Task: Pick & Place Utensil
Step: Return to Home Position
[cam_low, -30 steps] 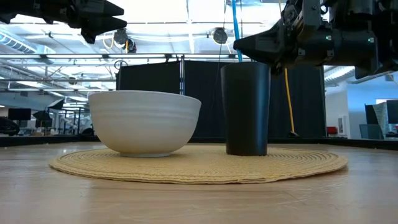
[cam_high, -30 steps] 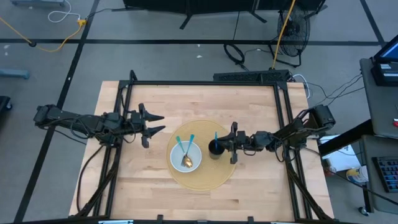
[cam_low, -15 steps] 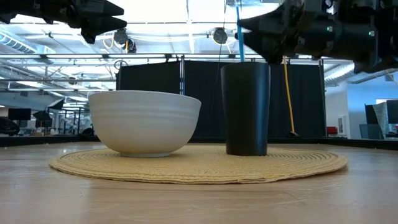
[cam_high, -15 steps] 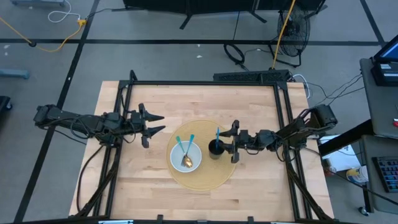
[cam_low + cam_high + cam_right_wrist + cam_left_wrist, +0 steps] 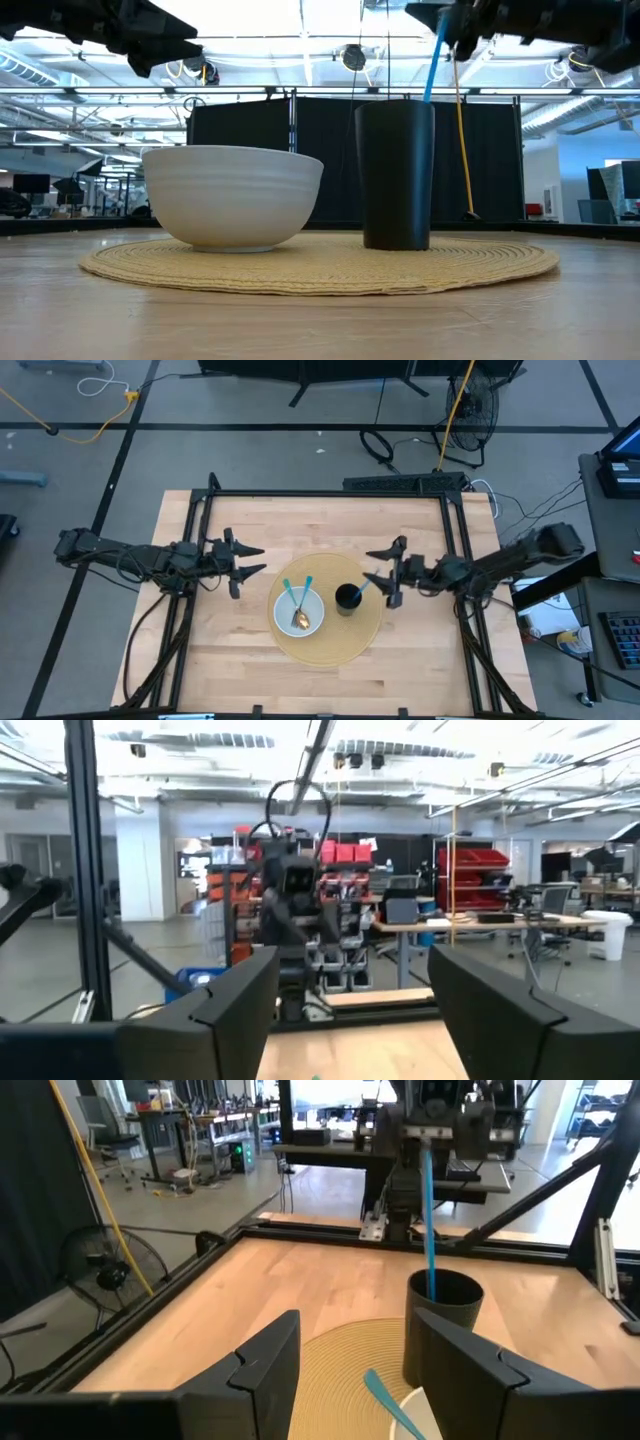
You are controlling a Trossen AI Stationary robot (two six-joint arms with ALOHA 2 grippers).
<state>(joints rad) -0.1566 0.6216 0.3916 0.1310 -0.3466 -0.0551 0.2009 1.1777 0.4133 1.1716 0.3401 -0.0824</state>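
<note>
A black cup [image 5: 346, 598] stands on a round woven mat [image 5: 330, 640]. A blue-handled utensil [image 5: 360, 588] stands in it, its handle [image 5: 433, 60] leaning on the rim toward the table's right. Beside the cup on the mat, a white bowl [image 5: 298, 612] holds two more blue-handled utensils [image 5: 296, 600]. My right gripper [image 5: 376, 566] hangs open above and just right of the cup, with nothing between its fingers [image 5: 230, 1010]. My left gripper [image 5: 247, 560] waits open, raised over the table's left part, facing the cup [image 5: 443, 1320].
Bare wooden tabletop [image 5: 300, 525] lies all round the mat. A black frame [image 5: 330, 492] borders the far and side edges. The right arm [image 5: 435, 1130] shows beyond the cup in the left wrist view.
My right gripper has opened and let go of the blue handle over the cup. It has then drawn back toward the table's right edge and risen a little. The utensil stays in the cup, its handle tipped from upright to leaning right.
</note>
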